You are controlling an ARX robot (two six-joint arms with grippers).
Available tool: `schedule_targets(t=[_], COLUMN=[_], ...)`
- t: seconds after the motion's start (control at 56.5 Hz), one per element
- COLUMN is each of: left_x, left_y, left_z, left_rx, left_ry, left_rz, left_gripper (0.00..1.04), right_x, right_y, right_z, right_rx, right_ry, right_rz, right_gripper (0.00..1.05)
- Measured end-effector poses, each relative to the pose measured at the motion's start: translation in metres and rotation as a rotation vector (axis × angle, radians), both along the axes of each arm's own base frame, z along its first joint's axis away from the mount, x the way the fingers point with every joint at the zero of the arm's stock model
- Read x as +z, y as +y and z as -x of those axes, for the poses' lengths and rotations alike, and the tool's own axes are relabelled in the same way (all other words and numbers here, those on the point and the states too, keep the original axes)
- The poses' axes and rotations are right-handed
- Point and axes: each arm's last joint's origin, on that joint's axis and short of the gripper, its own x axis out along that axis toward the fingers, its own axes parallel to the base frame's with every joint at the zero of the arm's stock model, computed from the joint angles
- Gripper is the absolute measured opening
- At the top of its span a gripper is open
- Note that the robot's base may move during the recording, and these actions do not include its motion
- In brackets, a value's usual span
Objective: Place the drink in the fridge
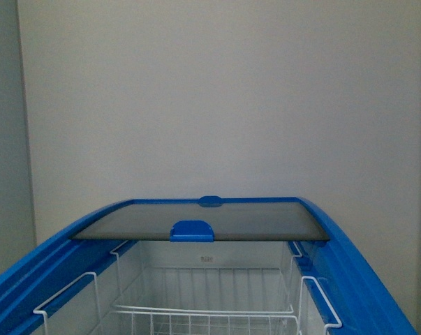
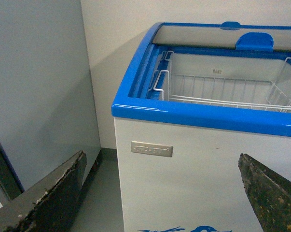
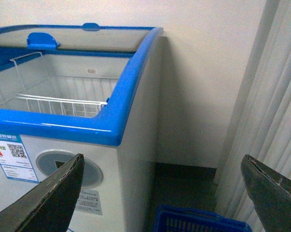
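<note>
White-bodied and blue-rimmed, the fridge [image 1: 364, 279] stands against a pale wall, open at the near end. Its sliding glass lid [image 1: 203, 225] is pushed to the far end, with a blue handle [image 1: 192, 231] on its near edge. Inside hang white wire baskets [image 1: 203, 314], and nothing shows in them. In the left wrist view a grey cabinet side [image 2: 39, 87] stands just beside the fridge, and a small metal nameplate [image 2: 151, 149] sits on the fridge's white front. In the right wrist view pale curtains [image 3: 275, 96] hang on the other side, and the rim of a blue plastic basket [image 3: 198, 223] shows on the floor near the fridge's corner. A blue-and-white sticker [image 3: 12, 157] is stuck beside a round vent [image 3: 68, 166]. The left fingers [image 2: 48, 198] are spread wide and hold nothing; the right fingers [image 3: 44, 203] are likewise spread wide and empty. The drink shows in no view.
</note>
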Motion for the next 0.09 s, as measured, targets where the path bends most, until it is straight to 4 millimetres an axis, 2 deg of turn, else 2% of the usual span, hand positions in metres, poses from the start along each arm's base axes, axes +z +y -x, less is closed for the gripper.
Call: schedule_targets(t=[0.088], left_x=[0.0], left_y=[0.0], left_z=[0.0], left_rx=[0.0], left_ry=[0.0], left_rz=[0.0], left_gripper=[0.97], right_x=[0.0], right_y=[0.0], right_z=[0.0], right_rx=[0.0], right_ry=[0.0], right_rz=[0.0], right_gripper=[0.97])
